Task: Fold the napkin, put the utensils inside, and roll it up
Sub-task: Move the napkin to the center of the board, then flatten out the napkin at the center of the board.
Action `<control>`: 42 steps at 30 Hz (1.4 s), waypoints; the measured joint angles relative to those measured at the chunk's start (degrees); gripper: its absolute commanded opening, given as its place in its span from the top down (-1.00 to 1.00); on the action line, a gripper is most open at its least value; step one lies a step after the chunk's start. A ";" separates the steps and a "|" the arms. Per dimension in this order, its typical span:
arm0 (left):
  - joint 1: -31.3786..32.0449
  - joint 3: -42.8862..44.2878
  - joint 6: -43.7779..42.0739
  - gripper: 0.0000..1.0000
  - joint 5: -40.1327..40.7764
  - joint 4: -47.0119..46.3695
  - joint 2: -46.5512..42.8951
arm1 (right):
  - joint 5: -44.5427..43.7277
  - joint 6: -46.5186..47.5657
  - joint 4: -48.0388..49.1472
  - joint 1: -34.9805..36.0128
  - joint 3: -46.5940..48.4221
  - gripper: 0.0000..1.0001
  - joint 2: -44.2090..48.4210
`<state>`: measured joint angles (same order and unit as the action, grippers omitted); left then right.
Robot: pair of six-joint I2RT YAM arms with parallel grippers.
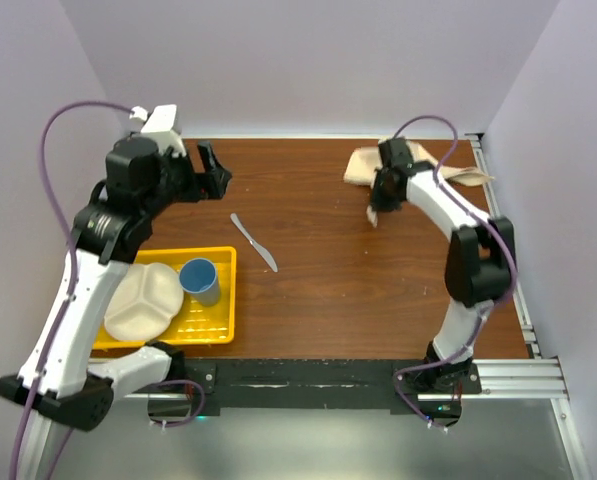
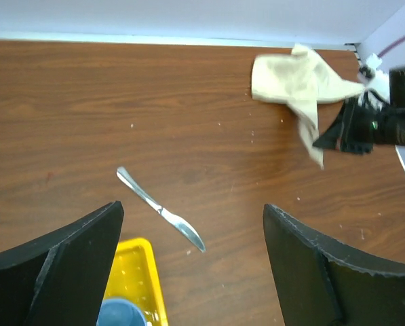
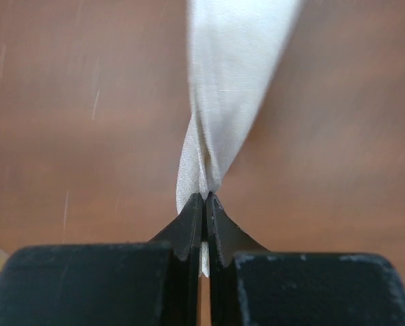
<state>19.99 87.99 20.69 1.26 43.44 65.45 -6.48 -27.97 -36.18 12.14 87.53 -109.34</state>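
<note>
Okay, my right gripper (image 3: 203,197) is clamped on the crumpled beige cloth napkin (image 1: 360,165) far right, left gripper (image 2: 192,210) gaping, slim silver knife (image 1: 254,242) loose on the brown wooden surface (image 1: 328,280), so folding, loading and rolling all remain.

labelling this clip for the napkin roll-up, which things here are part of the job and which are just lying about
Job: napkin, one end pinched in the right gripper; knife, lying free.
Lying about: yellow tray, with the white divided plate and blue cup in it.

Brown wooden table (image 1: 358,300), pale lilac walls (image 1: 308,60), even light
</note>
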 measured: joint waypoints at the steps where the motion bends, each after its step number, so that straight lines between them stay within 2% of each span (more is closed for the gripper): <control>1: -0.02 -1.95 1.20 -0.70 -0.20 0.11 -2.14 | 0.42 -0.04 -1.38 2.75 -4.24 1.00 4.79; 4: 0.76 -7.04 3.56 -0.65 -2.12 -0.20 -5.57 | 3.13 -0.37 -4.33 8.79 -16.06 0.96 17.73; 6: 2.67 -9.77 5.29 -0.62 -3.85 -0.07 -5.40 | 6.54 -0.87 -7.39 10.78 -24.83 0.38 26.58; 7: 3.74 -10.56 5.66 -0.61 -4.57 0.07 -4.44 | 8.13 -1.27 -8.61 11.10 -27.87 0.03 29.88; 8: 5.31 -11.21 5.90 -0.61 -5.11 0.37 -2.64 | 9.35 -1.77 -9.64 11.17 -30.16 -0.56 32.54; 9: 6.56 -11.63 6.01 -0.61 -5.64 0.50 -1.18 | 10.05 -2.19 -11.23 11.17 -32.09 -0.80 35.39; 10: 7.87 -12.09 6.10 -0.59 -5.73 0.57 1.11 | 10.54 -2.71 -13.70 11.17 -33.11 -0.84 38.77; 13: 10.97 -14.84 5.77 -0.56 -5.75 0.28 6.49 | 9.81 -3.37 -16.90 11.21 -31.17 -0.85 44.28; 15: 12.15 -17.79 5.49 -0.47 -6.16 -0.52 7.76 | 8.57 -3.37 -18.01 11.21 -27.23 -0.77 43.56; 19: 13.97 -22.71 4.74 -0.39 -7.04 -4.46 9.55 | 5.03 -3.43 -18.36 11.21 -18.23 -0.65 33.86; 21: 15.43 -23.06 4.57 -0.37 -6.99 -6.80 12.72 | 2.69 -3.39 -18.51 11.13 -14.91 -0.64 26.51; 23: 17.27 -22.91 4.61 -0.36 -7.02 -10.05 18.08 | 1.38 -3.41 -17.77 10.32 -13.03 -0.54 20.39; 28: 20.26 -20.50 5.29 -0.36 -6.62 -12.85 33.16 | 5.09 -4.04 -15.65 0.46 -13.29 -0.49 15.13; 30: 20.92 -18.86 5.40 -0.34 -6.25 -12.85 37.40 | 5.07 -3.91 -15.26 -3.45 -13.05 -0.26 15.13; 32: 21.20 -17.25 5.73 -0.19 -5.88 -12.98 40.00 | 5.14 -2.82 -15.39 -4.66 -12.20 -0.24 14.78; 34: 21.29 -15.74 6.03 -0.11 -5.64 -12.94 41.40 | 5.70 -1.31 -15.19 -3.50 -11.47 -0.26 14.38; 38: 21.27 -15.13 6.80 -0.16 -5.03 -14.27 40.81 | 5.77 3.41 -13.66 4.70 -11.30 -0.31 14.36; 42: 20.59 -20.50 7.56 -0.33 -4.50 -15.02 31.32 | 6.03 6.25 -9.09 13.88 -13.51 -0.23 15.28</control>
<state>40.58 67.48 28.25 -3.25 28.42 96.77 -0.45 -21.71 -45.28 26.02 74.02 -94.06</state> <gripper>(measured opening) 0.609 0.649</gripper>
